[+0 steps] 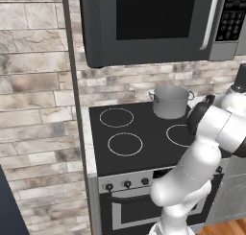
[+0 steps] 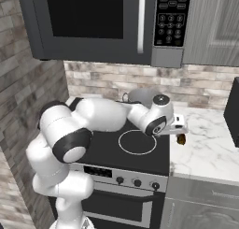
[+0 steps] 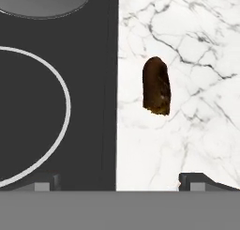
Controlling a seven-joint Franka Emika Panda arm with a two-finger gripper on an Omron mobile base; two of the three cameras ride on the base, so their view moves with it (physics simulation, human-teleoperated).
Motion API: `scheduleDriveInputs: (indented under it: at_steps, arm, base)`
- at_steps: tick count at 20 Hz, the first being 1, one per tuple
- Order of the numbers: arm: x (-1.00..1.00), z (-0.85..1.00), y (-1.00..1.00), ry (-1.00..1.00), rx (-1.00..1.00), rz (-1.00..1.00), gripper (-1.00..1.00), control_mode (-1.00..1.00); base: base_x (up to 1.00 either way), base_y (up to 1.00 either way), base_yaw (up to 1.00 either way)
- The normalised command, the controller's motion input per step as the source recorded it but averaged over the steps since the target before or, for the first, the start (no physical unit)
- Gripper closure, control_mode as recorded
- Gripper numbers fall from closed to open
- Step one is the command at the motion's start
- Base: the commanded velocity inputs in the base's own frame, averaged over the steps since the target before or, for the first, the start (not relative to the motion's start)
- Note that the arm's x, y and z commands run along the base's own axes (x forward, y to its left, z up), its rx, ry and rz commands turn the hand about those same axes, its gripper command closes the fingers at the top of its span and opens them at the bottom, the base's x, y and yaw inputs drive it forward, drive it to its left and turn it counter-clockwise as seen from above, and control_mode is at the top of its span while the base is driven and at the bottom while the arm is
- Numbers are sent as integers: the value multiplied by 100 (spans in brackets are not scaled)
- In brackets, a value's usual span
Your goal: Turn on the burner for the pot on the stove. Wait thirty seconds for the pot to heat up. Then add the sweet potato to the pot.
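On the marble counter (image 3: 197,60), the sweet potato (image 3: 156,86) lies beyond the wide-open, empty pincer (image 3: 119,181).

No text, brand or number is showing clearly enough to read anywhere in these views except the digits on the microwave's keypad. The microwave (image 2: 100,25) is carrying a keypad (image 2: 172,18) at the upper middle of the right base view, and its buttons are appearing as small pale marks, with the digits clear enough to make out. The same keypad is sitting at the upper right corner of the left base view. On the stove (image 2: 140,153), a small dark display panel on the steel front at the lower middle is showing faint pale specks that cannot be read.
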Motion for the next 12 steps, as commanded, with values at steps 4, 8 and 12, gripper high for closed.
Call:
scheduleDriveInputs:
  at_steps: [4, 8, 12]
  arm:
    - [24, -4, -24, 0, 0, 0, -100, -100]
    - [25, -4, -25, 0, 0, 0, -100, -100]
    - [21, -16, -24, 0, 0, 0, -100, -100]
  base:
    - [0, 0, 0]
    - [0, 0, 0]
    - [0, 0, 0]
